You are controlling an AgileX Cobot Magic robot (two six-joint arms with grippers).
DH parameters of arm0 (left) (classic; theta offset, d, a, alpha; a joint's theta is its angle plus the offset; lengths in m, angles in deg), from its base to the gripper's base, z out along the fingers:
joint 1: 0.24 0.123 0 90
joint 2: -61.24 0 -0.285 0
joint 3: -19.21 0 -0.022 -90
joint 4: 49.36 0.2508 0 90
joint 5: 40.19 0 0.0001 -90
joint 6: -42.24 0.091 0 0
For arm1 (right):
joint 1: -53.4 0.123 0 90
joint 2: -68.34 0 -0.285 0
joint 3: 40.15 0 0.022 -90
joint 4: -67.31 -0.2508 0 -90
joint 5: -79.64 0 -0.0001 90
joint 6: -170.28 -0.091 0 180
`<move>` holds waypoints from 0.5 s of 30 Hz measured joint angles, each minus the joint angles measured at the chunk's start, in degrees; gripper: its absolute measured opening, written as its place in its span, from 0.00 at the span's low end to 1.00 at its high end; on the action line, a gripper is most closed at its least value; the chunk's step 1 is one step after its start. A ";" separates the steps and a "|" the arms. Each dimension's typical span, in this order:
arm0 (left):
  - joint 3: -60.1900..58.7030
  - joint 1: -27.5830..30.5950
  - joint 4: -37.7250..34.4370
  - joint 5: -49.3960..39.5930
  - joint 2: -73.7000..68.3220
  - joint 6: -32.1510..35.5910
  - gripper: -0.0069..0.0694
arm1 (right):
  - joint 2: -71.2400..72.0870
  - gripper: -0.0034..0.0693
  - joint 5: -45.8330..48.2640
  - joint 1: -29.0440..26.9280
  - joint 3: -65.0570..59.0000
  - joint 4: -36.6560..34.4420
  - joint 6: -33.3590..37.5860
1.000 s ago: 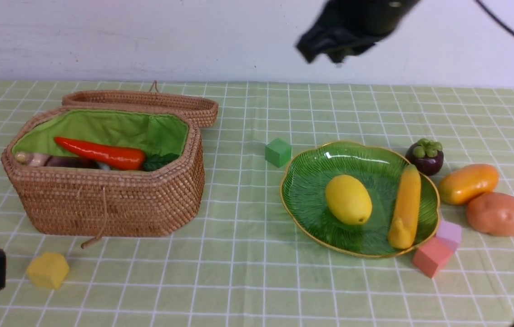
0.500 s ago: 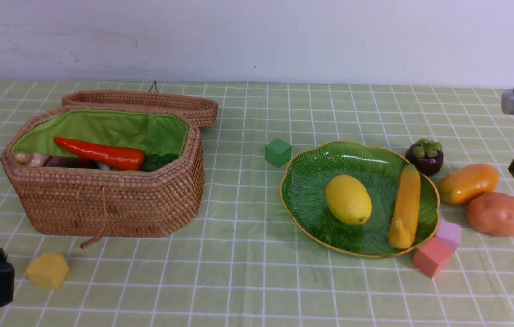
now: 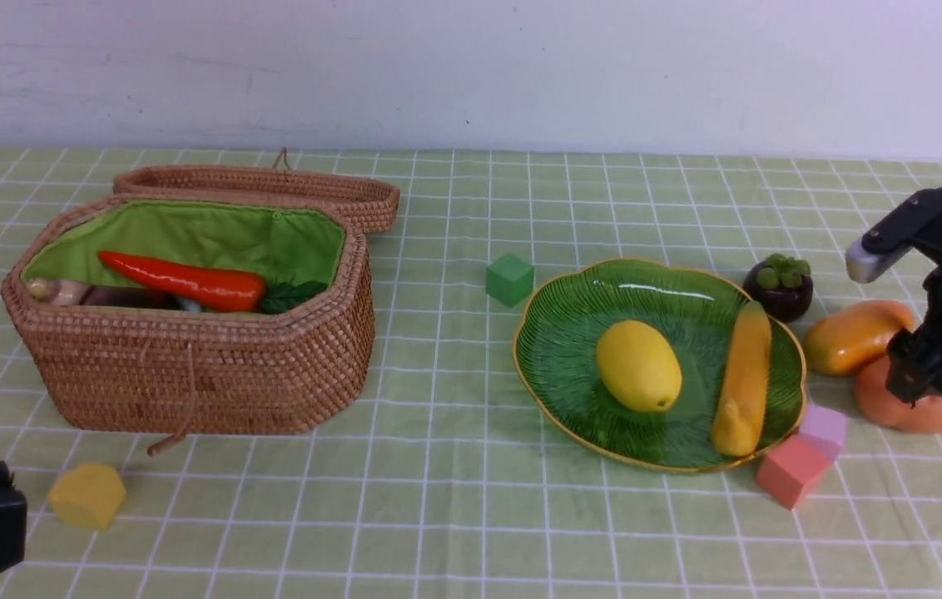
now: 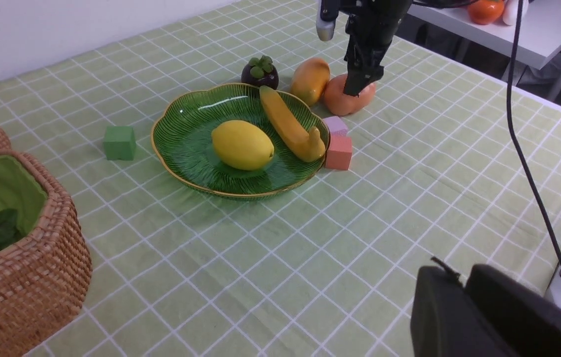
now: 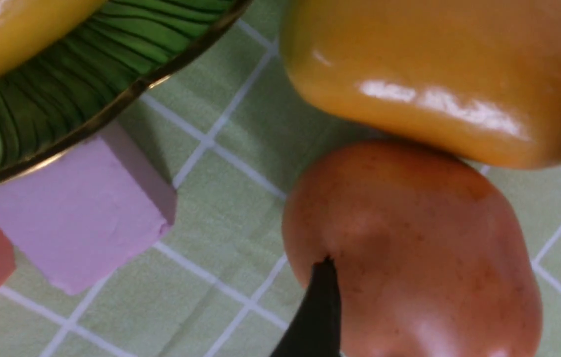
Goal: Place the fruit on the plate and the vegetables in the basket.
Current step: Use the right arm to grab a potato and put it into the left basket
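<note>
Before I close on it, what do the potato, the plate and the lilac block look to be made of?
Potato: likely hard moulded plastic, fairly matte, with a soft sheen and painted speckles.
Plate: apparently green glazed ceramic, shiny and opaque, with ribbed lines and a thin gold rim.
Lilac block: probably foam, matte, with slightly pitted faces and soft edges.

— Any writing, labels or numbers on your feeds?
— None I can read. I look over the basket [image 3: 188, 374], the plate [image 3: 558, 349] and the checked cloth [image 3: 438, 516] in all three views: plain surfaces, no lettering anywhere.
</note>
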 joint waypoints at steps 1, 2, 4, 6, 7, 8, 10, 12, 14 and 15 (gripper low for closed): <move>0.00 0.00 0.00 0.00 0.00 0.00 0.18 | -0.14 0.95 -0.08 0.00 0.00 0.00 0.29; 0.00 0.00 0.04 -0.05 0.00 0.00 0.18 | -1.41 0.95 -0.67 0.00 0.00 0.00 1.90; 0.00 0.00 0.04 -0.05 0.00 0.00 0.18 | -2.74 0.95 -1.58 0.00 0.12 0.00 2.65; 0.00 0.00 0.04 -0.17 0.00 0.00 0.18 | -3.72 0.94 -2.21 0.00 0.44 0.00 2.88; 0.00 0.00 0.04 -0.17 0.00 0.00 0.18 | -4.16 0.94 -2.32 0.00 0.65 -0.12 2.88; 0.00 0.00 0.04 -0.17 0.00 0.00 0.18 | -4.54 0.93 -2.32 0.00 0.78 -0.54 2.88; 0.00 0.00 0.04 -0.23 0.00 0.00 0.18 | -4.83 0.92 -1.92 0.00 1.17 -1.18 2.88; 0.00 0.00 0.04 -0.23 0.00 0.00 0.18 | -4.90 0.91 -1.87 -0.20 1.22 -2.23 2.57; 0.00 0.00 -0.06 -0.35 0.00 0.00 0.19 | -4.90 0.91 -1.92 -0.32 1.22 -3.04 1.64; 0.00 0.00 -0.15 -0.35 0.00 0.00 0.19 | -4.90 0.91 -1.98 -0.37 1.22 -3.59 0.68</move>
